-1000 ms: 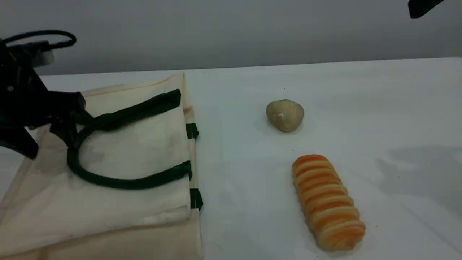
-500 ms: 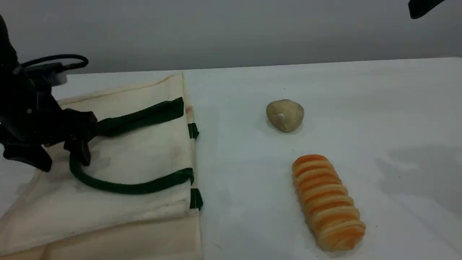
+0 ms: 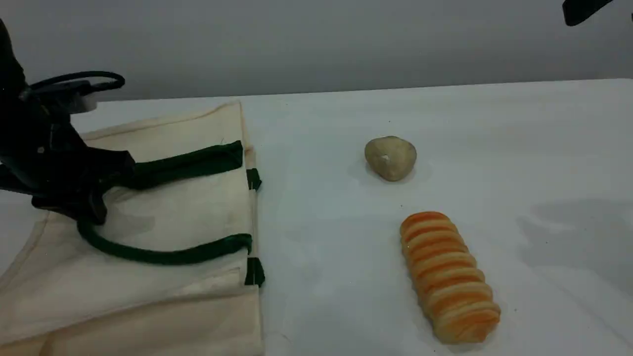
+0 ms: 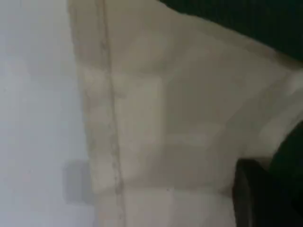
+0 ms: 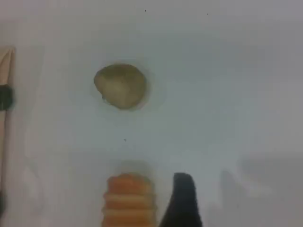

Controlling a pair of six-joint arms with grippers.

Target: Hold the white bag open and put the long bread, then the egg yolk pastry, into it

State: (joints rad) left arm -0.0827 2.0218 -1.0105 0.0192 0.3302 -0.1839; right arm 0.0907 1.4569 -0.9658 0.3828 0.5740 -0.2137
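Note:
The white bag (image 3: 163, 212) lies flat at the table's left, and its mouth edge faces the foods. My left gripper (image 3: 93, 210) is shut on the bend of the bag's dark green handle (image 3: 163, 256). The left wrist view shows canvas (image 4: 156, 118) close up, with one fingertip (image 4: 258, 201) at the bottom right. The egg yolk pastry (image 3: 390, 158) sits mid-table. The long bread (image 3: 450, 277) lies nearer the front, lengthwise. My right gripper (image 5: 182, 203) hangs high above the bread (image 5: 129, 201) and pastry (image 5: 120, 86). Only one of its fingertips shows, and nothing is against it.
The white table (image 3: 519, 148) runs wide to the right of the foods. A grey wall stands behind it. A black part of the right arm (image 3: 581, 10) shows at the top right corner. The bag's edge (image 5: 6, 71) shows at the right wrist view's left border.
My left gripper came down onto the green handle and closed on it. The bag's mouth edge slid a little left. The foods stayed put.

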